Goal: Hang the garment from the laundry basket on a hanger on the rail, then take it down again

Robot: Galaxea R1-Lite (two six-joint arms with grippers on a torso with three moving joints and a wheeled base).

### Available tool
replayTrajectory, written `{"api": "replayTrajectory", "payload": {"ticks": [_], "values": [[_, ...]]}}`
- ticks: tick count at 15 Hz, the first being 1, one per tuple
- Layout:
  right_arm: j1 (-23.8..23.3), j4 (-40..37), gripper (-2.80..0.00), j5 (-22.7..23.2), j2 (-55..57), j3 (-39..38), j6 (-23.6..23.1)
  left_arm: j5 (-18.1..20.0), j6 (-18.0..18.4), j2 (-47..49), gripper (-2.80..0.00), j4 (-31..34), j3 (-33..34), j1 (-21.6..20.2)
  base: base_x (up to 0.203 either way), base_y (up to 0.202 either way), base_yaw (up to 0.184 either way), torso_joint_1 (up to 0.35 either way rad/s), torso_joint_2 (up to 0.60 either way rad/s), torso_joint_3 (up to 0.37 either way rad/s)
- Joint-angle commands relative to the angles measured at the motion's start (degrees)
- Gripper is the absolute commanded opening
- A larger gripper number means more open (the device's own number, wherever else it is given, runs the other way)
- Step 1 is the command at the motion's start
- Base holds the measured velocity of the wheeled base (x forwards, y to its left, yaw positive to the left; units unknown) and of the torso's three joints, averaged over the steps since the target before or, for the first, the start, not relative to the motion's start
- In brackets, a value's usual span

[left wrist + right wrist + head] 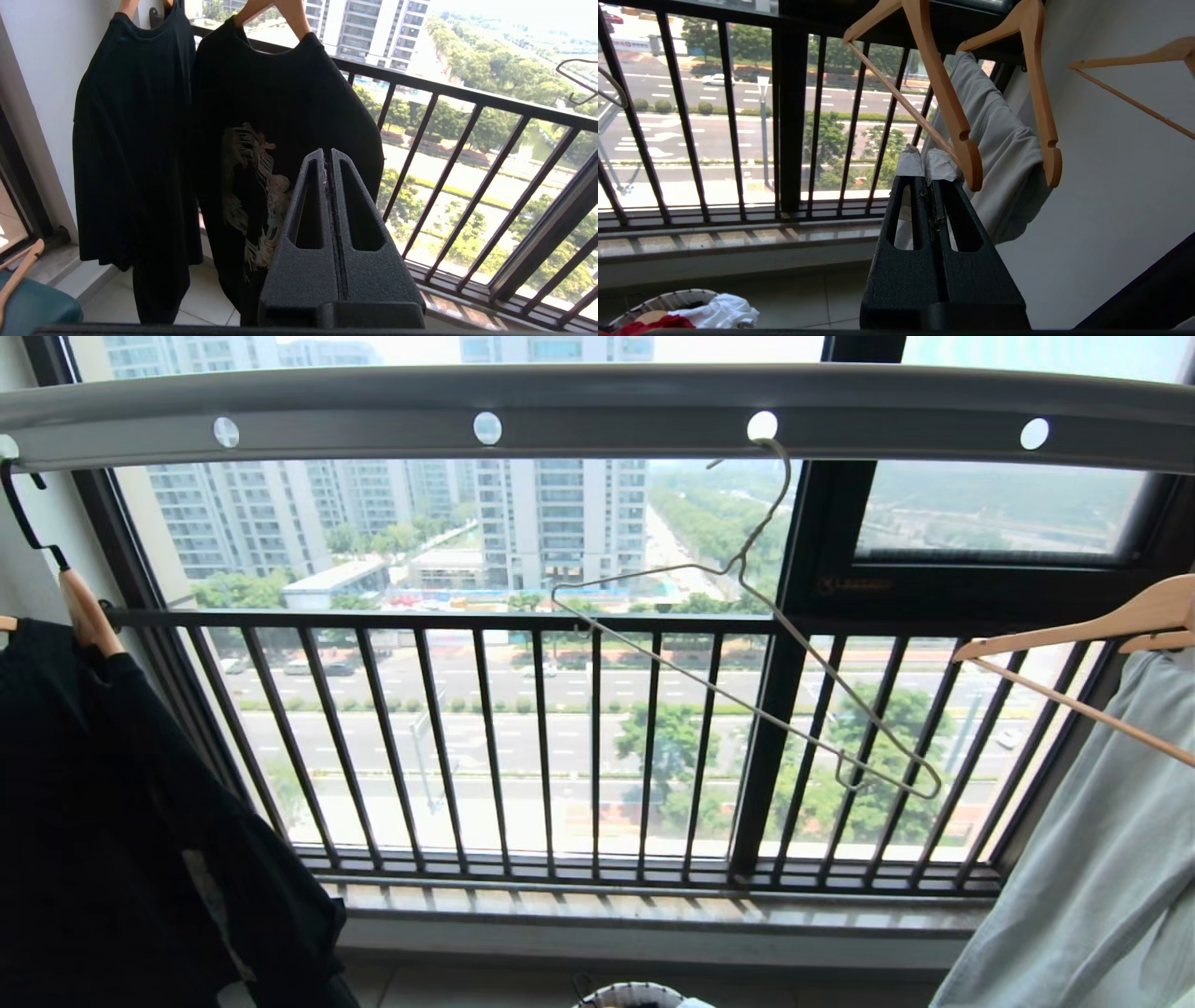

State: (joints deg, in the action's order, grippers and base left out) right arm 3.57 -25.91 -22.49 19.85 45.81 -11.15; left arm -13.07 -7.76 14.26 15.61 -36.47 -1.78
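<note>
We see the rail (597, 406) across the top of the head view, holes in a row along its face; the hanger (747, 644) hooks into the third hole from the left, right of centre, hanging tilted and bare in front of the window railing (523, 737); a black shirt (121, 821) on a wooden hanger (89, 611) fills the lower left; a pale garment (1092, 877) under another wooden hanger sits at the right edge; the basket (627, 995) rim just shows at bottom centre; neither arm is in the head view.

Left wrist view: left end effector (328, 156) with fingers pressed together, holding nothing, lower centre of frame, in front of two black shirts on wooden hangers.

Right wrist view: right end effector (924, 163) with white-padded tips together, holding nothing, centre frame, close by the end of a wooden hanger; whether they touch we cannot tell; the garment (649, 323) shows as a red patch in the basket at the lower left corner, beside a white cloth (717, 311).
</note>
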Motion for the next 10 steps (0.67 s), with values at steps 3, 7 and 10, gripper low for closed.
{"api": "replayTrajectory", "payload": {"ticks": [3,7,10], "values": [[-1.93,-2.7,-2.8,2.47,-8.32,-7.02,0.07,9.9,0.33,-11.01,-2.8,-0.02,12.04,1.03,0.0,0.0,0.0,0.0,0.0,0.0],[-3.21,-1.72,-2.8,11.28,-18.38,-16.82,0.12,12.69,4.56,-14.08,-2.8,-7.44,27.25,1.23,0.0,0.0,0.0,0.0,0.0,0.0],[-3.29,9.5,-2.8,15.5,-19.76,-29.17,5.27,11.31,9.45,-14.24,-2.8,-16.89,36.59,1.25,0.0,0.0,0.0,0.0,0.0,0.0]]}}
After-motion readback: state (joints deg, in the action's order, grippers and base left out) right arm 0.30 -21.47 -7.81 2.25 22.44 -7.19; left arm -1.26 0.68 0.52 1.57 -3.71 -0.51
